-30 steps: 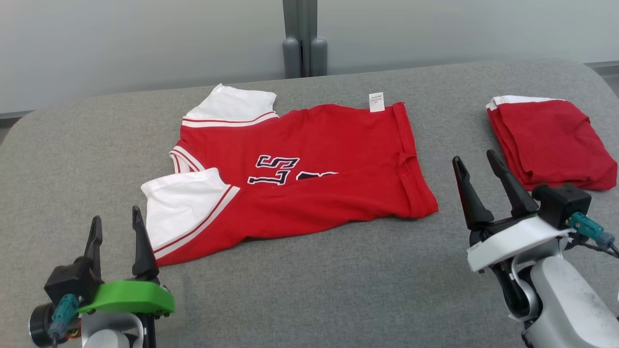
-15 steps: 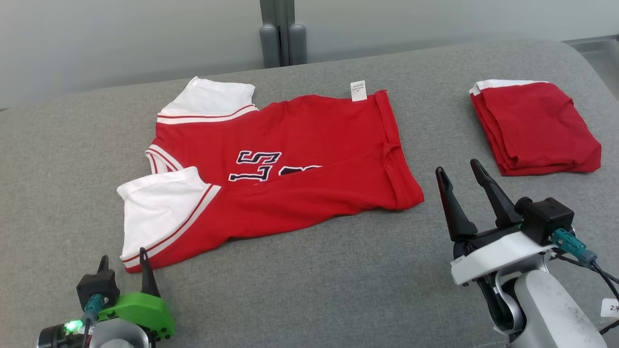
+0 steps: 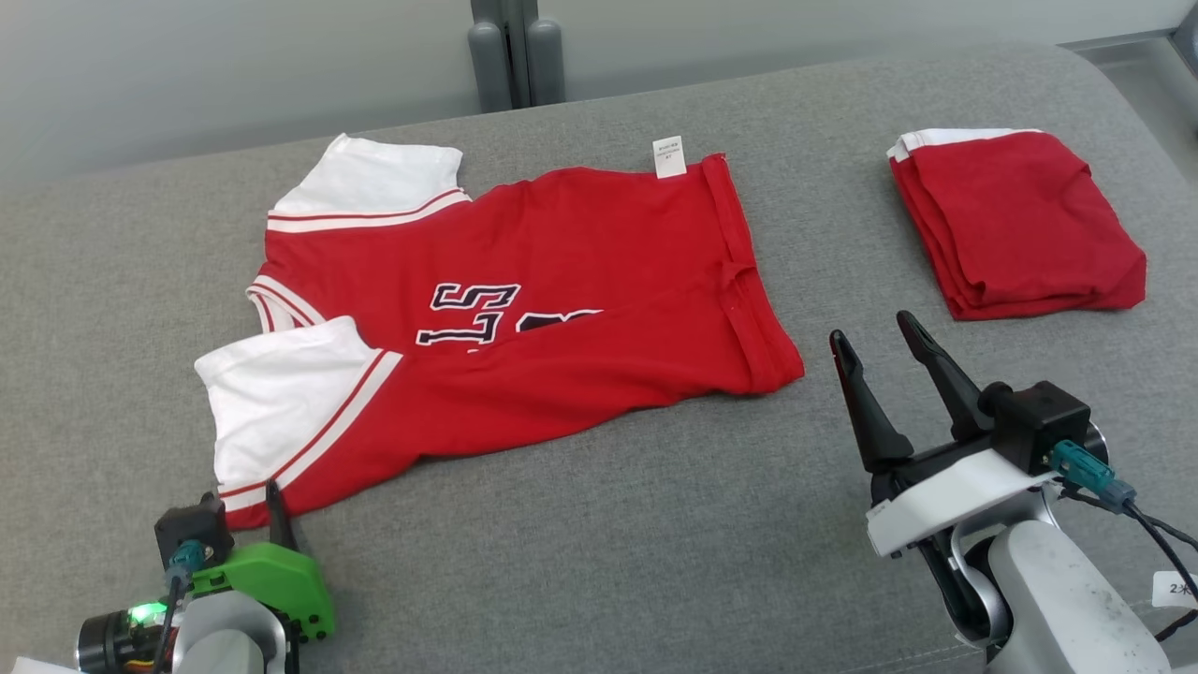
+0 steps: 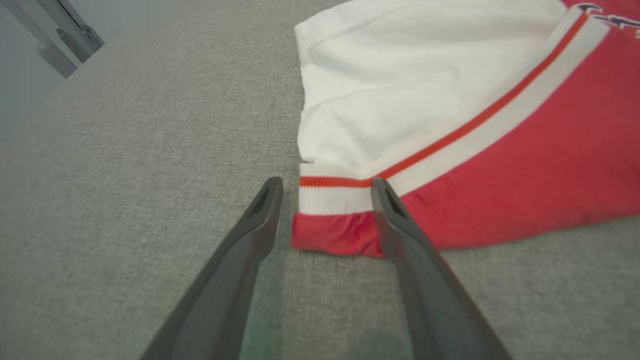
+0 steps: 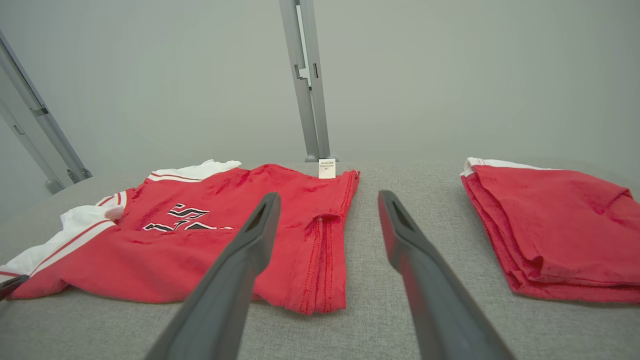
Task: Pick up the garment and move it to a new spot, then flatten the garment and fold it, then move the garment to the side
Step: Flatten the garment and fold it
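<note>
A red jersey with white sleeves and a dark number print lies spread on the grey table, its near long edge folded over. My left gripper sits low at the jersey's near left corner. In the left wrist view it is open, and the striped corner of the jersey lies between its two fingers. My right gripper hovers open just right of the jersey's hem, holding nothing. In the right wrist view it points past the hem.
A second red garment, folded, lies at the far right of the table; it also shows as the folded stack in the right wrist view. A grey post stands behind the table's far edge against a pale wall.
The head camera has shifted, sliding the whole scene left and up. My left gripper has dropped low and come up to the jersey's near left corner. The right gripper has barely moved.
</note>
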{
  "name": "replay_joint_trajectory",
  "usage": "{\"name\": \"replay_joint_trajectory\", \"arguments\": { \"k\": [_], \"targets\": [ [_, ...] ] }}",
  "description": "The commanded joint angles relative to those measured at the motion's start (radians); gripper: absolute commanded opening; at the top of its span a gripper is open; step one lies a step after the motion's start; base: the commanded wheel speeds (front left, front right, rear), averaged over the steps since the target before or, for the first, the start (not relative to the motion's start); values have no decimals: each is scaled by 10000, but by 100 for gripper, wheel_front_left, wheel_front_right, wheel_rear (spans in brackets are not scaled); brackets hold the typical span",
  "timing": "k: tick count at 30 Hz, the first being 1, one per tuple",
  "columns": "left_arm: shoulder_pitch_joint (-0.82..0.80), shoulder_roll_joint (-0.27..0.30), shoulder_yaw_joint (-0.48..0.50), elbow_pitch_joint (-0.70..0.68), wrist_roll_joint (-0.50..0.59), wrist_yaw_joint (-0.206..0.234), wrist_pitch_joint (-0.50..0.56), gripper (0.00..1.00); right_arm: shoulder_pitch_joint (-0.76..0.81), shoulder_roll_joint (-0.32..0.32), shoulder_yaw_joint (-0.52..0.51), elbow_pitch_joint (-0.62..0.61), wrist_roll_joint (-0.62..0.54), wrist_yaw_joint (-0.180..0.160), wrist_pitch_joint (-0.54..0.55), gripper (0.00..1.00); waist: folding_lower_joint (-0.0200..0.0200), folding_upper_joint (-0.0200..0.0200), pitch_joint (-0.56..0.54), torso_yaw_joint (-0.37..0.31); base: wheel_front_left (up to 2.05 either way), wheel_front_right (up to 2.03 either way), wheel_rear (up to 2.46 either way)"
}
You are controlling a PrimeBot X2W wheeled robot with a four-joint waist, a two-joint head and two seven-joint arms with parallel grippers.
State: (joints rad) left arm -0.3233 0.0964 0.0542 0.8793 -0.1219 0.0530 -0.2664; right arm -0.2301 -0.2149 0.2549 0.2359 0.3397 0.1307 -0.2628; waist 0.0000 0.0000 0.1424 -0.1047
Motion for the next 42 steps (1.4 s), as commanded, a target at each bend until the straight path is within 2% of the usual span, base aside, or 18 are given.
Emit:
{"name": "replay_joint_trajectory", "arguments": {
  "k": [1, 7, 15, 19, 24, 27, 28, 29, 35, 42],
  "targets": [
    [-146, -1, 40, -161, -75, -2, 35, 0, -53, -26, 3, 135, -97, -1, -23, 100, 0, 0, 77, 94, 0, 0, 0],
    [-173, -84, -106, -1243, 125, -204, 26, 0, -480, 118, -114, 1595, -328, -1, 272, 100, 0, 0, 276, 574, 0, 0, 0],
    [-27, -285, -613, -2581, 381, -444, 26, 0, -1557, 624, -468, 3854, 122, -1, 885, 100, 0, 0, 471, 1365, 0, 0, 0],
    [90, -345, -921, -3185, 444, -601, 26, 0, -2065, 613, -578, 4972, 98, -1, 1102, 100, 0, 0, 516, 1677, 0, 0, 0],
    [208, -385, -1153, -3542, 430, -596, 26, 0, -2532, 663, -740, 6250, -47, -1, 1243, 100, 0, 0, 512, 1856, 0, 0, 0],
    [304, -409, -1256, -3663, 374, -586, 26, 0, -2734, 922, -596, 6841, 197, 1, 1210, 100, 0, 0, 476, 1838, 0, 0, 0],
    [343, -412, -1270, -3650, 361, -584, 26, 0, -2771, 961, -477, 6922, 282, 1, 1229, 40, 0, 0, 454, 1805, 0, 0, 0],
    [365, -413, -1272, -3615, 362, -575, 26, 0, -2798, 980, -378, 6959, 336, 1, 1170, 0, 0, 0, 428, 1771, 0, 0, 0],
    [484, -324, -1275, -3112, 460, -568, 26, 0, -2863, 567, 189, 7134, 705, -10, 900, 0, 0, 0, 141, 1535, 0, 0, 0],
    [651, -166, -1400, -2395, 392, -896, 26, 0, -2617, -159, 605, 6907, 1356, -10, 962, 0, 0, 0, -278, 1375, 0, 0, 0]
  ]
}}
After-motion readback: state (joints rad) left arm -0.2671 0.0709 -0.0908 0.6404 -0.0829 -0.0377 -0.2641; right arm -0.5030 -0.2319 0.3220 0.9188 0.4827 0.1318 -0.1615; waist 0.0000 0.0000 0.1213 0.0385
